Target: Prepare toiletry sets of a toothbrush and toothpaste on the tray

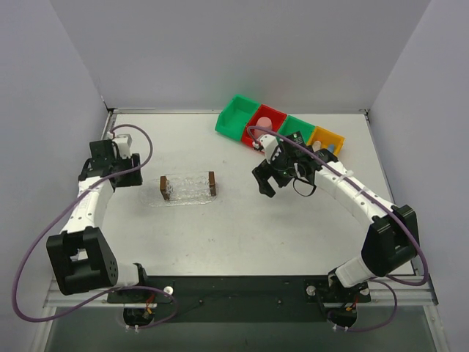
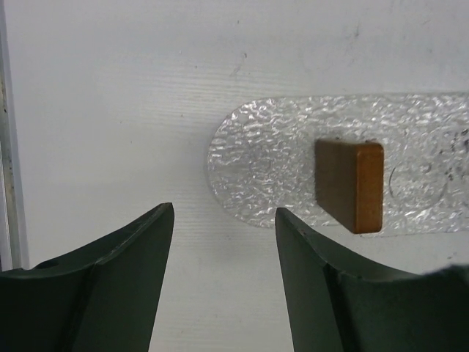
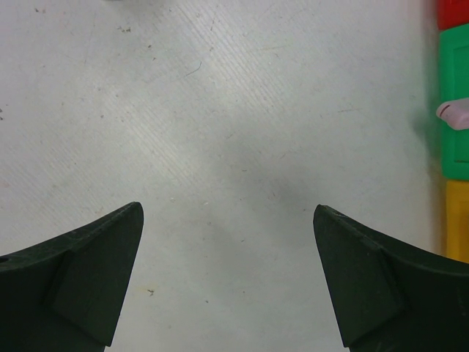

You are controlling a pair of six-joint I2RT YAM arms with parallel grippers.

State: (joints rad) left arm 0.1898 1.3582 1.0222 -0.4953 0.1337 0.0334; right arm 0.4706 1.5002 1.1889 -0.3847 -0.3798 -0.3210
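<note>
The tray is a clear holder with a brown block at each short end, left of the table's centre, with nothing on it. In the left wrist view its rounded clear end and one brown block lie just ahead. My left gripper is open and empty, just left of the tray. My right gripper is open and empty over bare table, right of the tray. A pale pinkish-white tip shows in a green bin; I cannot tell what it is. The toothpaste tubes are hidden.
A row of bins stands at the back right: green, red with a pink cup, green, yellow. The right arm overhangs part of them. Grey walls enclose the table.
</note>
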